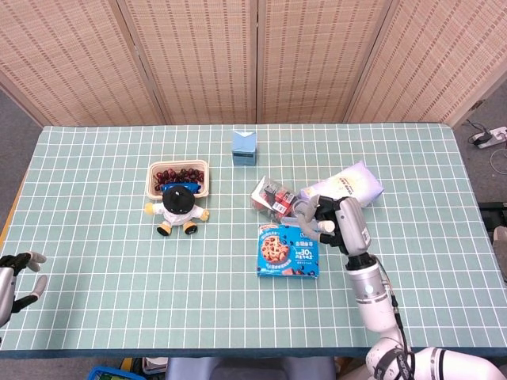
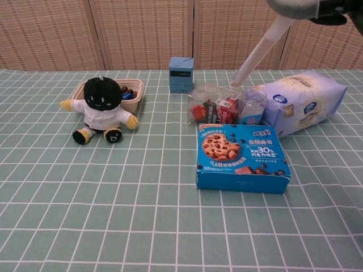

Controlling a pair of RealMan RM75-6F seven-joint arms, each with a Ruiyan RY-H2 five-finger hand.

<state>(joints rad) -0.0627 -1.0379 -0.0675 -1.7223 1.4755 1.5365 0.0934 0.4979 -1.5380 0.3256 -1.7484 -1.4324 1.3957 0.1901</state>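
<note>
1. The right hand [image 1: 337,219] hovers above the table, its fingers curled around a slim white tube [image 2: 258,54] that slants down from it.
2. The tube's lower tip hangs just above a small clear jar with a blue label [image 2: 251,107].
3. The jar stands between a clear bag of red snack packs [image 2: 212,106] and a white-and-blue soft pack [image 2: 303,102], behind a blue cookie box [image 2: 241,157].
4. The left hand [image 1: 17,277] hovers by the table's near left edge, fingers loosely apart, holding nothing.
</note>
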